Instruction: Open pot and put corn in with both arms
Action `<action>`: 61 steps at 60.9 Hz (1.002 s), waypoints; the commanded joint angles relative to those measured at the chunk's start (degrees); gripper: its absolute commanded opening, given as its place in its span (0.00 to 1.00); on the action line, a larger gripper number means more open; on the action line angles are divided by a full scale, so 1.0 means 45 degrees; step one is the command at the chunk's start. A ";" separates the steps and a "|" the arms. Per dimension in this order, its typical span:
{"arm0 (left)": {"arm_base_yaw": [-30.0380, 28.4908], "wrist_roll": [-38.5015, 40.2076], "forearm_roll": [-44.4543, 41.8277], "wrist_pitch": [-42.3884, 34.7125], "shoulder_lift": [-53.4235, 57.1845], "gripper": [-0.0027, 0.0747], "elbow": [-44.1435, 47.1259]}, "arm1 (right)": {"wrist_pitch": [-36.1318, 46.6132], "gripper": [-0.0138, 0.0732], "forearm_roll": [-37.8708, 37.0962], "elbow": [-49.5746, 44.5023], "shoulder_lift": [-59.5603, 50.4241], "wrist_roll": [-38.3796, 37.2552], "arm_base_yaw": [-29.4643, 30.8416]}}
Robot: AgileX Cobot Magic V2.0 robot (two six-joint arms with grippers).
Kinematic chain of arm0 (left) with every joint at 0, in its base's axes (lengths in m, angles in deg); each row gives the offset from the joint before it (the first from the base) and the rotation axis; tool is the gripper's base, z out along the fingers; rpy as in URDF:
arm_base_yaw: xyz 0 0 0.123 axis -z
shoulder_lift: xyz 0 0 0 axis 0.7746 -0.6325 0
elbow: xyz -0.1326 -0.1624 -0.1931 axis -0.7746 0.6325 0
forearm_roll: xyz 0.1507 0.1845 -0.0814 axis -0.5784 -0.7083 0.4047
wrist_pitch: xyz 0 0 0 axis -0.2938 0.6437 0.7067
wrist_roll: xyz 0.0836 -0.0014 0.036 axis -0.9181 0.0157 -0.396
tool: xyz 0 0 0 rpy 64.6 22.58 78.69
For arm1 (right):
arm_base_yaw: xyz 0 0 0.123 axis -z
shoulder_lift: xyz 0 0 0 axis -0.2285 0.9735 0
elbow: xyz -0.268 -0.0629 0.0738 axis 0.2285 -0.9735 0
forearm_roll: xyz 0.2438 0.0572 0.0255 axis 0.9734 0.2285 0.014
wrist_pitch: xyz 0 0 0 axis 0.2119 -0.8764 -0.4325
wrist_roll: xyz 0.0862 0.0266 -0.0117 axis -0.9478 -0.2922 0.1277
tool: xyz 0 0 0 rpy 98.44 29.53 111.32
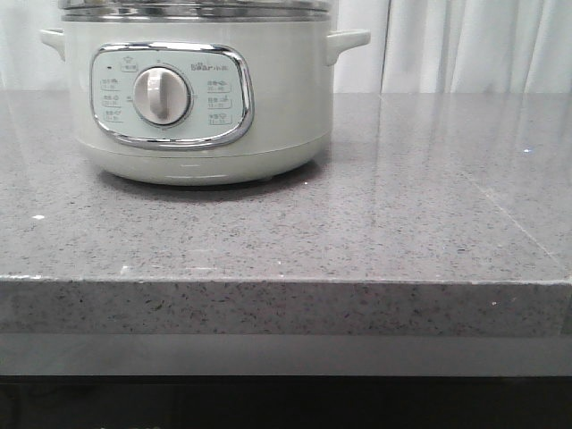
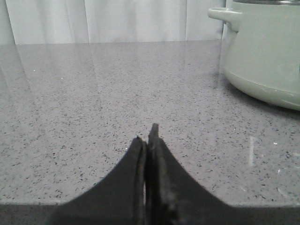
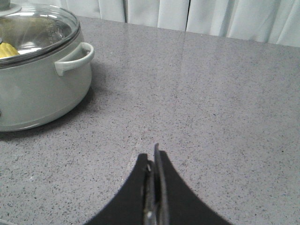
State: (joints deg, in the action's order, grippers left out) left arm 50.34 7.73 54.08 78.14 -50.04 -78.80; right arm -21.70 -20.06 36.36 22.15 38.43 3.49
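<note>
The pale-green pot (image 1: 268, 116) stands at the back left of the counter, its dial and control panel facing me and its metal-rimmed glass lid (image 3: 37, 28) on. Through the lid a bit of yellow shows inside, which looks like the corn (image 3: 7, 50). In the left wrist view my left gripper (image 2: 147, 133) is shut and empty, low over the counter, with the pot (image 2: 262, 51) off to one side of it. The right wrist view shows my right gripper (image 3: 152, 152) shut and empty too, well apart from the pot (image 3: 37, 89). Neither gripper appears in the front view.
The grey speckled countertop (image 1: 402, 206) runs wide to the right of the pot, and its front edge (image 1: 286, 281) is near the camera. A white curtain (image 1: 465, 45) hangs behind the counter.
</note>
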 commanded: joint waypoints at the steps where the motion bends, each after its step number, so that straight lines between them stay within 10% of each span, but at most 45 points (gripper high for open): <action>1: -0.0022 0.0088 0.0130 -0.1165 0.0208 0.01 0.0122 | 0.0881 0.03 -0.0099 0.0336 0.0022 0.0040 0.0061; 19: -0.0022 0.0088 0.0130 -0.1165 0.0208 0.01 0.0122 | 0.1327 0.03 -0.0099 0.0232 0.0022 0.0040 0.0061; 40: -0.0022 0.0088 0.0130 -0.1165 0.0186 0.01 0.0122 | 0.7337 0.03 -0.0099 -0.5416 -0.2433 0.0040 0.1276; 61: -0.0022 0.0088 0.0130 -0.1165 0.0186 0.01 0.0122 | 0.6546 0.03 -0.0099 -0.8967 -0.6335 0.0040 0.2160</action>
State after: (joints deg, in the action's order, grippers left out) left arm 50.34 7.73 54.08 77.78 -50.04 -78.80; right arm 4.57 -20.06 -4.07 -3.83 38.43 12.85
